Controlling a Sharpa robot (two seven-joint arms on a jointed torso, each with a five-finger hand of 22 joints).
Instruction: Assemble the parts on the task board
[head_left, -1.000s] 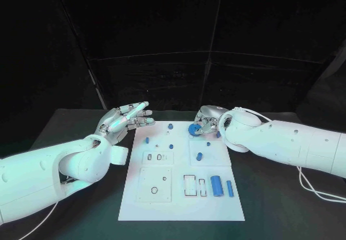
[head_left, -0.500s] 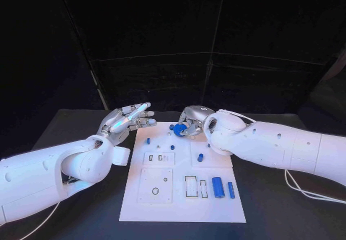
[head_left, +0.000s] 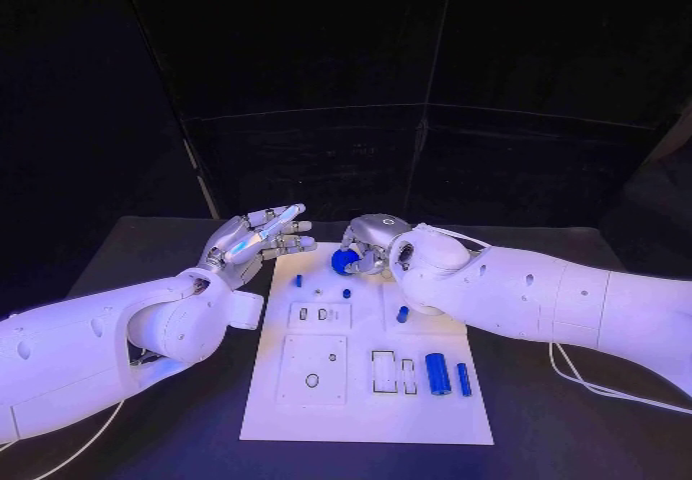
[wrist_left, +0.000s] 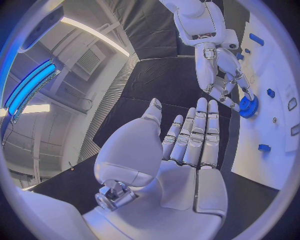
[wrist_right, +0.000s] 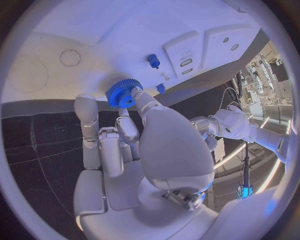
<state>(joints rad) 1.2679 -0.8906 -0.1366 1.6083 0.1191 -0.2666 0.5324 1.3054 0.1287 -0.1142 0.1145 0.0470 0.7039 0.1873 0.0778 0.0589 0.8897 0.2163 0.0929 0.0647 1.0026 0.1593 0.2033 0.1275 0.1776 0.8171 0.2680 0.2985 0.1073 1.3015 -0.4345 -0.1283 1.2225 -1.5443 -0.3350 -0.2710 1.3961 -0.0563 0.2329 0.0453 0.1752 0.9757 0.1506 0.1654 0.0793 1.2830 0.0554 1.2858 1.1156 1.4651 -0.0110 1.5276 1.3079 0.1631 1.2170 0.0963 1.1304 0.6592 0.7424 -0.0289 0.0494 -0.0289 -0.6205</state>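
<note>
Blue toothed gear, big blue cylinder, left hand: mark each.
Blue toothed gear (wrist_right: 123, 93), right wrist view, on its toothed face.
Big blue cylinder (head_left: 437, 373), head view, mid-body.
Left hand (wrist_left: 169, 165), left wrist view, on the palm.

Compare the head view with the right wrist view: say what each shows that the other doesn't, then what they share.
Head view alone: two blue cylinders lying at the near right of the task board, and rectangular slots beside them.

Right wrist view alone: the toothed rim of the blue gear.

Both: the right hand holding that gear over the board's far end, and the left hand with fingers apart, holding nothing.
</note>
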